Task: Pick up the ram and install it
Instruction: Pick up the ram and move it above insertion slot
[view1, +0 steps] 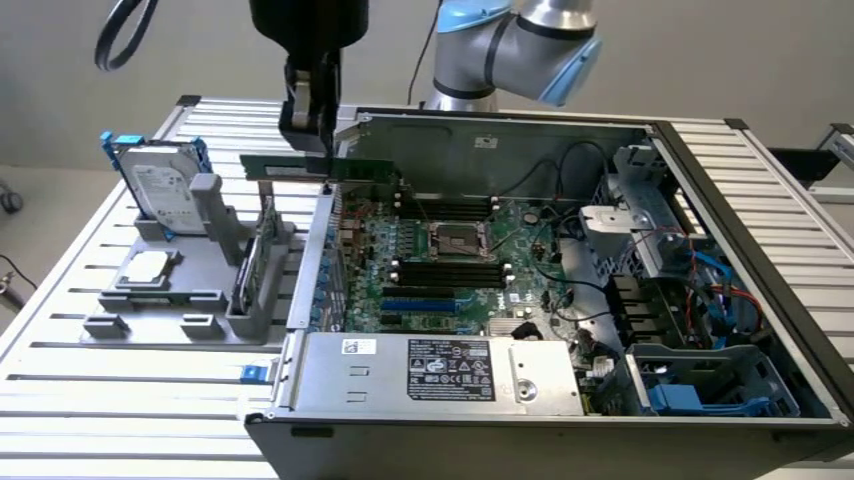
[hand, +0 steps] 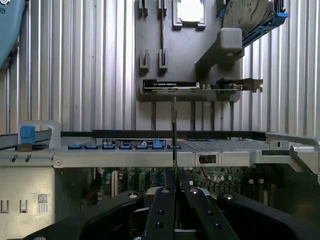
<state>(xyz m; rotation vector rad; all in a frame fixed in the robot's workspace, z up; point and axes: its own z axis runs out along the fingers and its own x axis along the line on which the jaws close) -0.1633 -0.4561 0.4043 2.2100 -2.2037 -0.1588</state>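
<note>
The ram (view1: 318, 167) is a long thin greenish stick held level in the air, and my gripper (view1: 318, 150) is shut on its middle from above. It hangs over the far end of the left wall of the open computer case (view1: 320, 250), just above the rim. In the wrist view the ram (hand: 174, 131) shows edge-on as a thin line between the two black fingers (hand: 161, 210), with my gripper (hand: 174, 175) closed on it. Black memory slots (view1: 451, 272) lie on the motherboard (view1: 534, 250) beside the processor socket, further into the case toward the exterior view's right.
A grey parts holder (view1: 160, 300) stands outside the case on the exterior view's left, carrying a silver hard drive (view1: 163, 185) with blue brackets, a small square chip (view1: 147, 267) and an upright card (view1: 256, 262). The power supply (view1: 427, 370) fills the case's front. Cables and drive bays (view1: 667, 300) crowd the right.
</note>
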